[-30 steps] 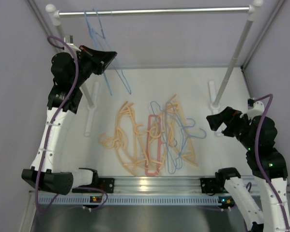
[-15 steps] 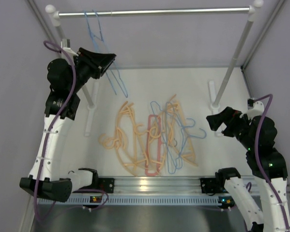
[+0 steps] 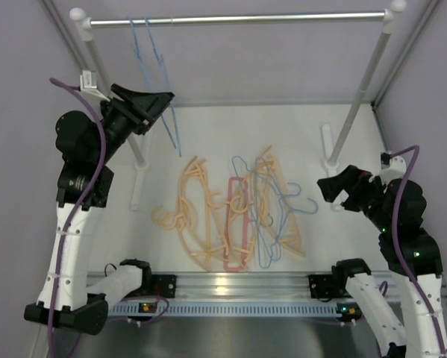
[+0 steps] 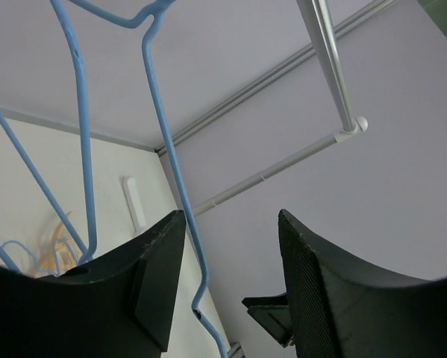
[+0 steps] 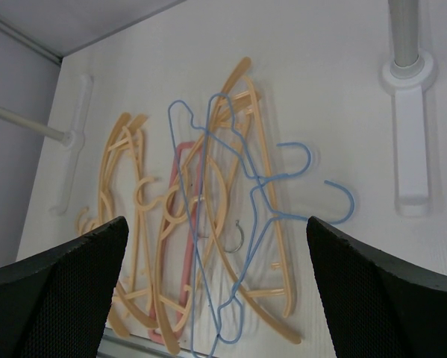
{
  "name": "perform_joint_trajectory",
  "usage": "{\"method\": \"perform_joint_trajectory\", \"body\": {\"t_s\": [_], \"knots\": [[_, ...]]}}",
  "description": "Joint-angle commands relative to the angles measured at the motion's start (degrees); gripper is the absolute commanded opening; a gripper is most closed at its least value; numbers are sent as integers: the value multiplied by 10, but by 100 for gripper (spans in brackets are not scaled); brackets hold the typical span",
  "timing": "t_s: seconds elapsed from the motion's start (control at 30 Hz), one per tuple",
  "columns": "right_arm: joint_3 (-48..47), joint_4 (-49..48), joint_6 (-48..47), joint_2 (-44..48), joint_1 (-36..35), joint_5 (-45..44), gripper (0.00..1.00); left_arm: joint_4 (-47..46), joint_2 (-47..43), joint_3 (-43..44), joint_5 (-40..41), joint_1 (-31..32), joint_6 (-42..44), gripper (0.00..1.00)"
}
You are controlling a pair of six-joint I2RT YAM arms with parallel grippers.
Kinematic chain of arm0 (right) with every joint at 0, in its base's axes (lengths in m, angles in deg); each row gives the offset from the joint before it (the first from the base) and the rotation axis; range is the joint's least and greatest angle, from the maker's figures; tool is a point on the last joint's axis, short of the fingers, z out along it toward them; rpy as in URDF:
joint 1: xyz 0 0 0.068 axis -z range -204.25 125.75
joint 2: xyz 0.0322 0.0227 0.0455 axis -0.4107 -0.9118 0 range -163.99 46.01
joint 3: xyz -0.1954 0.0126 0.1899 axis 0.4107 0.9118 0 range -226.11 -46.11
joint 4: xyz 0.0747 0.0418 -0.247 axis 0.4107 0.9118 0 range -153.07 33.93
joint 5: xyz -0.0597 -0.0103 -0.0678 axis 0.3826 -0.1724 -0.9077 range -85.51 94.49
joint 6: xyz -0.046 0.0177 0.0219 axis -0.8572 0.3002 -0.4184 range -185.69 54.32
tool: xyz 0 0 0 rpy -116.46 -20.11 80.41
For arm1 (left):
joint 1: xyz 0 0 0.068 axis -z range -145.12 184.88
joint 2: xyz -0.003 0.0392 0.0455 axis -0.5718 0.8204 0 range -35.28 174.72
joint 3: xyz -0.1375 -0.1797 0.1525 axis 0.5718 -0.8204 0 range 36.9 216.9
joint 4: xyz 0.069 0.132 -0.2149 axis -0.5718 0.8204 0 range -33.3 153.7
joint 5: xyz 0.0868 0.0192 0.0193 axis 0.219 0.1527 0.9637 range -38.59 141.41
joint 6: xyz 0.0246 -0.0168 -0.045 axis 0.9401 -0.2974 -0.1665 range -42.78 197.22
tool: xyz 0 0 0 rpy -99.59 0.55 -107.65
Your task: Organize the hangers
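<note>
Starting nearest my arms, I see the loose hangers [image 3: 234,216] heaped in the middle of the white table [image 3: 208,130]. The peach-orange hangers [image 3: 195,212] fan out to the left and run under the rest. A pink-red hanger [image 3: 234,265] lies lengthwise in the centre, and light-blue wire hangers [image 5: 262,179] cross over them toward the right, all tangled together. Just right of the heap, the right gripper [image 3: 333,195] hangs above the table with its fingers spread wide and nothing between them. Farther off on the left, the left gripper [image 3: 162,106] is raised with its fingers [image 4: 160,283] apart. A blue wire runs through the gap, close to one finger but not pinched. It belongs to the hanging blue hangers [image 3: 158,54], two of them hooked over the left end of the silver rail [image 3: 238,18] at the far side
</note>
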Motion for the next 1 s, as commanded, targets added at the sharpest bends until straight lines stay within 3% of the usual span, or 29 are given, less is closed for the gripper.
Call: {"method": "perform_joint_trajectory", "body": {"t_s": [0.0, 0.33, 0.63, 0.73, 0.77, 0.87, 0.97], "knots": [[5, -15, -7, 5, 6, 7, 99, 18, -33, -14, -11, -3, 41, 58], [6, -15, -7, 7, 6, 12, 99, 68, -86, -54, -20, -3, 84, 61], [11, -17, -5, 10, 6, 13, 99, 85, -43, 26, -98, 12, 120, 59], [16, -24, 0, 10, 5, 14, 99, 124, 11, 75, -23, 134, 182, 59], [16, -26, 0, 9, 6, 14, 99, 151, 53, 130, 107, 261, 242, 59], [15, -25, 1, 10, 6, 12, 100, 203, 135, 201, 306, 445, 310, 60], [9, -21, -3, 18, 6, 9, 100, 202, 180, 213, 366, 502, 317, 60]]}}
